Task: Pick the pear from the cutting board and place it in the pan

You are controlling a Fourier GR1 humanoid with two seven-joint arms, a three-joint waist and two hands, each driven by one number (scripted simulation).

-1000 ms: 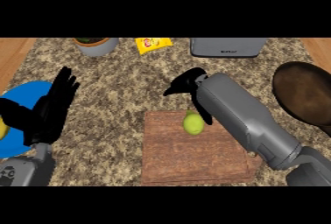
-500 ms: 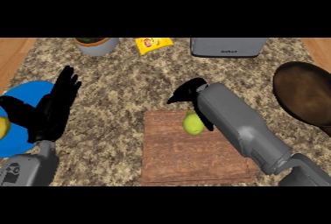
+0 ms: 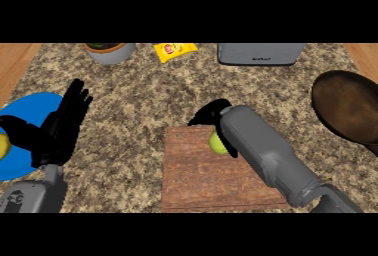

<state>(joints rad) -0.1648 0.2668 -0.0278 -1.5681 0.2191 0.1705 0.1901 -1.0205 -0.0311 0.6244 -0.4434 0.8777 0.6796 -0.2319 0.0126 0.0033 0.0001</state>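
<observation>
Right hand (image 3: pixel 210 114) still open at the pear (image 3: pixel 217 142), fingers not yet curled over it; can't tell if they're touching it, forearm hides most. Pear sits on the cutting board (image 3: pixel 214 182), near its top edge. Pan (image 3: pixel 351 110) well apart at right. Left hand (image 3: pixel 59 127) released, fingers straight, resting at left by blue plate (image 3: pixel 22 125). Desk (image 3: pixel 140 105) speckled.

R forearm: grey, runs from lower right of frame up toward centre.
R hand (image 3: pixel 212 114): black, just above frame centre, mostly hidden behind own wrist; fingers point left/down, still open.
L forearm: grey, lower left corner.
L hand (image 3: pixel 57 132): left-centre of frame, fingers straight, pointing up, thumb out to the left; resting.
</observation>
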